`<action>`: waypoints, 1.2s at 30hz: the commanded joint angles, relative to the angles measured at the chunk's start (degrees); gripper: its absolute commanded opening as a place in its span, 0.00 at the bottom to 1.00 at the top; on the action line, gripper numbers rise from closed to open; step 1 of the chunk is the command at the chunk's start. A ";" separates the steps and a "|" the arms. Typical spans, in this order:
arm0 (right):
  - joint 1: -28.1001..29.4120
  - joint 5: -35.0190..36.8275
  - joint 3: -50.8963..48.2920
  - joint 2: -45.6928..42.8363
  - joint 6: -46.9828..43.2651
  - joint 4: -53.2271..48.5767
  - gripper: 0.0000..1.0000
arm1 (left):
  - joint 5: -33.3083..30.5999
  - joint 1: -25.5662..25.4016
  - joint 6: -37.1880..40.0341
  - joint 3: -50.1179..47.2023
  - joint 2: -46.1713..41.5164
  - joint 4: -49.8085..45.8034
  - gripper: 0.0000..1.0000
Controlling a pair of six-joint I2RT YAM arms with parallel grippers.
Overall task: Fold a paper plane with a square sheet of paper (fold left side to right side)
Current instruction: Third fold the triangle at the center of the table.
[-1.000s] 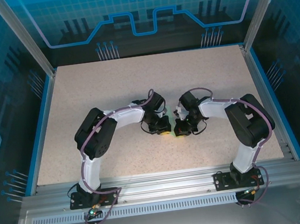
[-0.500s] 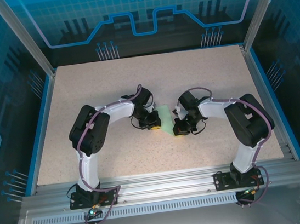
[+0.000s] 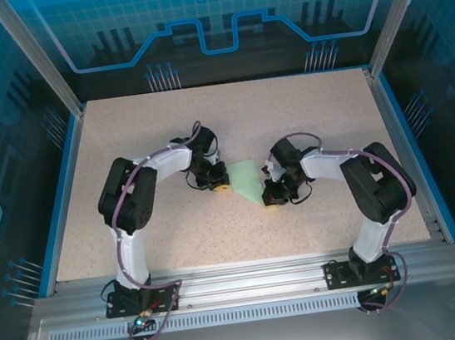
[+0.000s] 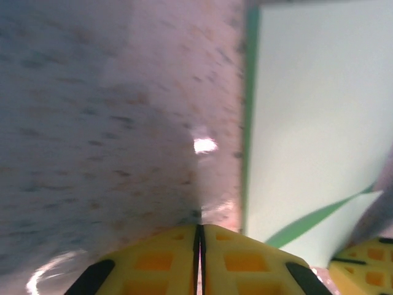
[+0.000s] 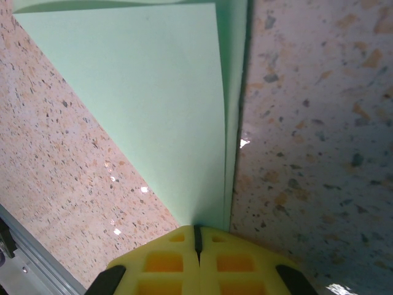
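Note:
The square sheet of paper (image 3: 247, 179) lies folded on the speckled table (image 3: 124, 150) between my two grippers, pale mint green and narrowing toward the near right. My left gripper (image 3: 220, 186) is shut with nothing in it. In the left wrist view its tips (image 4: 199, 226) rest on bare table just left of the paper's (image 4: 313, 123) edge. My right gripper (image 3: 272, 201) is shut, its tips (image 5: 197, 227) pressed at the paper's (image 5: 147, 104) pointed near corner, where an upper layer lifts slightly off the lower one.
A blue rim and the metal frame posts (image 3: 39, 61) border the table. The aluminium rail (image 3: 242, 279) holding both arm bases runs along the near edge. Open tabletop lies at the back and on both sides of the arms.
My left gripper has slid left and slightly back off the paper, uncovering the green sheet. The right gripper has stayed on the paper's corner.

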 commanded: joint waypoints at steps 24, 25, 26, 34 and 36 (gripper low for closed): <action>1.35 8.72 -1.79 1.25 0.97 -6.76 0.00 | -2.14 -11.19 -4.83 1.15 3.06 3.52 0.15; 1.36 8.46 -1.80 0.19 1.11 -7.02 0.00 | -2.72 -11.17 -4.80 0.69 3.55 3.37 0.15; 1.36 8.48 0.05 -0.77 1.31 -7.39 0.00 | -3.01 -11.16 -4.81 0.20 3.80 3.39 0.15; 3.20 7.75 6.16 -3.83 2.84 -10.82 0.00 | -3.94 -11.13 -5.06 -2.29 4.09 4.12 0.15; 4.31 7.60 7.64 -3.36 3.59 -10.32 0.00 | -3.95 -11.17 -5.10 -2.19 4.11 4.20 0.15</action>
